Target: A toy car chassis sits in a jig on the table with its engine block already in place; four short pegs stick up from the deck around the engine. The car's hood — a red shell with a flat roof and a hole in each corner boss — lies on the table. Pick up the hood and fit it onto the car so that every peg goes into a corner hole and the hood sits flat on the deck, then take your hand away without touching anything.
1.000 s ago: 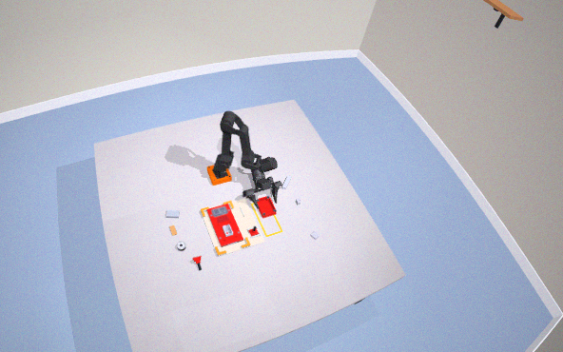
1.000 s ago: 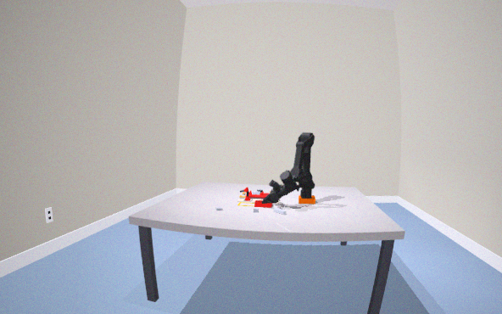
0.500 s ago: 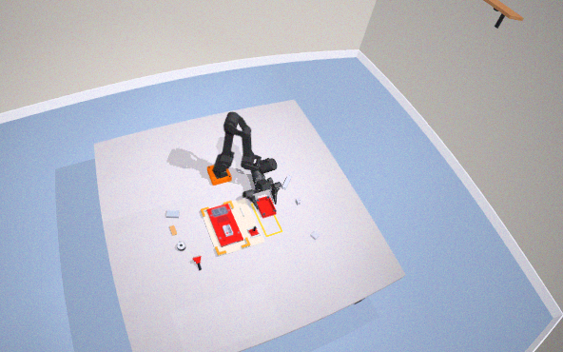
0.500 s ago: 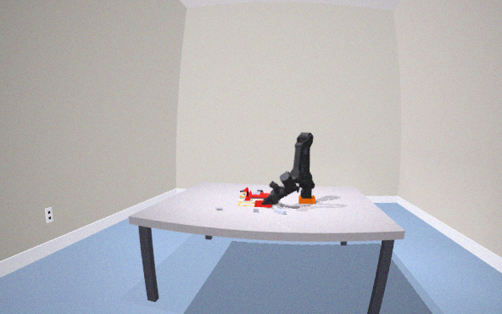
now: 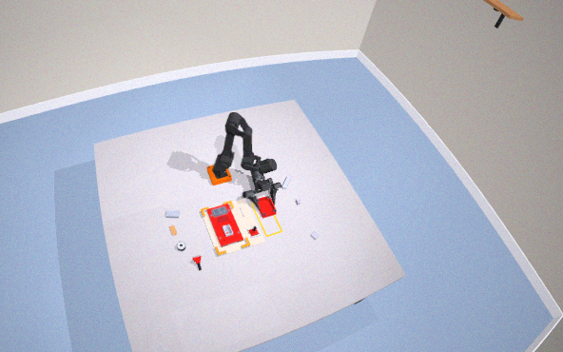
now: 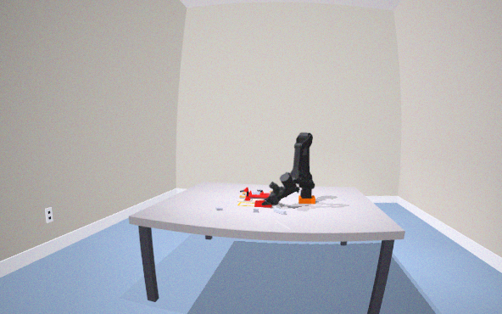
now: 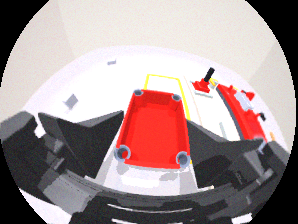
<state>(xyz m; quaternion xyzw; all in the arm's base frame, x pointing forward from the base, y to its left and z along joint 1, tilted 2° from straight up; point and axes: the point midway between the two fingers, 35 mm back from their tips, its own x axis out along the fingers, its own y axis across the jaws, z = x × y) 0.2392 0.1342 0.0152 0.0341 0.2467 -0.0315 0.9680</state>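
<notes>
Red hood [image 5: 266, 206] [image 6: 263, 204] [image 7: 155, 127]; hollow side up

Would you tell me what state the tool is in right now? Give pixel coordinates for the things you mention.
Tool [image 5: 266, 203] [image 6: 266, 204] [image 7: 153, 117]: fingers wide, one along each side of the hood [image 5: 267, 207] [image 6: 261, 204] [image 7: 154, 131]; whether it grips cannot be told.

a pale table [image 5: 160, 295] [image 6: 333, 222] carries the red hood [image 5: 266, 206] [image 6: 263, 204] [image 7: 156, 127], partly over a yellow outline [image 5: 274, 234] [image 6: 246, 205] [image 7: 163, 76]. beside it lies the cream jig [image 5: 211, 235]. a small orange block [image 5: 173, 230], a ring-like piece [image 5: 181, 245], perhaps a wheel, and a red-and-black piece [image 5: 197, 261] lie beyond the jig; small grey blocks [image 5: 315, 235] [image 6: 219, 209] [image 7: 71, 102] are scattered about.
</notes>
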